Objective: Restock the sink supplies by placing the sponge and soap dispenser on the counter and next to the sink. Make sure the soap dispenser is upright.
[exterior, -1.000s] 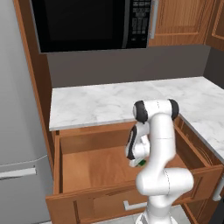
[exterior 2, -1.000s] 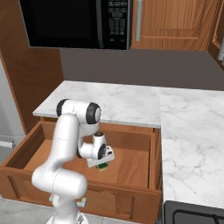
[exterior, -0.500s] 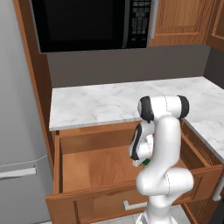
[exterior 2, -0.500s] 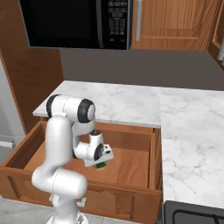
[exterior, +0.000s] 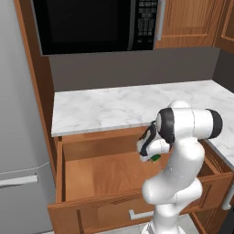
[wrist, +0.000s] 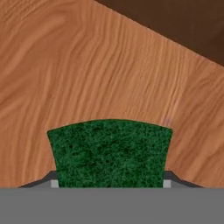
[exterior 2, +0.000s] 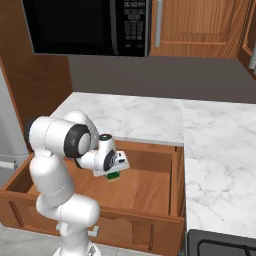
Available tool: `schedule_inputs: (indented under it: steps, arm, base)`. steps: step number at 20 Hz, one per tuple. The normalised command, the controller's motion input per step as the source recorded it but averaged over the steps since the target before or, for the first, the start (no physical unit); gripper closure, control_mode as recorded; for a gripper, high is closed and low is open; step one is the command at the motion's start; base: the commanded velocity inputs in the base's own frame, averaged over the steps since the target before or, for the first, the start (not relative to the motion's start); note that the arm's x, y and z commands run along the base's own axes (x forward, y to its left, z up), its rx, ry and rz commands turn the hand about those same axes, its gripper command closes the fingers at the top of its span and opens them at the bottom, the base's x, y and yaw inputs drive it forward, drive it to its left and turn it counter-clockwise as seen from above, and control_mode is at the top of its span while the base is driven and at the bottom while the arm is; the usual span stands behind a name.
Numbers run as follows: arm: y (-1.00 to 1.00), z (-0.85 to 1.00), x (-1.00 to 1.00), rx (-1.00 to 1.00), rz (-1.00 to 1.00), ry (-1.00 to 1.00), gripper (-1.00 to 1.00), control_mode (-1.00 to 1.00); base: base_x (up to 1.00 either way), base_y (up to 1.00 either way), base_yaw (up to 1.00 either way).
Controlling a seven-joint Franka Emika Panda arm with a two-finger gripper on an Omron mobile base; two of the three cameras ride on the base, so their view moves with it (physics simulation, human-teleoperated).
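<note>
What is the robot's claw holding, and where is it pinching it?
The claw holds the sponge, pinched on its two opposite side edges, green top facing the camera, above the open drawer.

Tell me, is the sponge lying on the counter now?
No, the sponge is between the fingers over the open drawer, not on the counter.

sponge [wrist: 109, 151]: rough green scrub face; drawer [exterior: 109, 171]: smooth grained wood; counter [exterior: 114, 107]: veined marble

The drawer [exterior: 105, 171] is standing open below the counter [exterior: 119, 107]'s front edge. The sponge [wrist: 109, 151] is sitting between the gripper [exterior 2: 114, 175]'s fingers, over the drawer's floor.
</note>
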Motion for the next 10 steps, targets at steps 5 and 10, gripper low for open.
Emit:
schedule_inputs:
  steps: [5,10]
  arm:
    - [0.01,0.98,-0.30,0.00,-0.18,-0.10,1.00,-1.00]
    - [0.00,0.96,-0.48,0.02,-0.19,-0.06,1.00,-1.00]
  base:
    - [0.00,0.00,0.00]
    - [0.00,0.00,0.00]
